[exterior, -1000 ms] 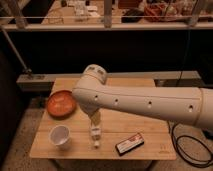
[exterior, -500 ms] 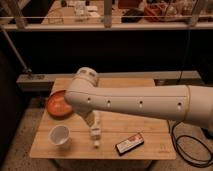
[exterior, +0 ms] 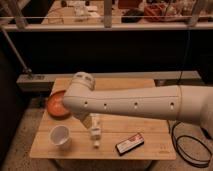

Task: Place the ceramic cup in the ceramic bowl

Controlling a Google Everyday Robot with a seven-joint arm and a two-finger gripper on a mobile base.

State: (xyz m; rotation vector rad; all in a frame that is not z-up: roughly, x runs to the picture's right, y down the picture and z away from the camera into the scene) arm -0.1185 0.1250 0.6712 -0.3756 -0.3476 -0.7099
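The ceramic cup (exterior: 59, 135), small and white, stands upright on the front left of the wooden table (exterior: 152, 131). Behind it at the table's left edge sits the orange-brown ceramic bowl (exterior: 55, 104), its right side covered by my arm. My white arm (exterior: 135, 105) reaches in from the right across the table, with its elbow (exterior: 80, 92) above the bowl's right rim. The gripper is hidden behind this arm link. Cup and bowl both rest on the table with nothing holding them.
A white bottle-like object (exterior: 94, 131) lies just right of the cup, under the arm. A flat black and red packet (exterior: 129, 144) lies near the front edge. A black cable (exterior: 192, 152) loops on the floor at the right. A pale railing (exterior: 105, 25) runs behind.
The arm's elbow has swung left and slightly lower, now covering more of the bowl's right side. Cup, bowl and bottle have not moved.
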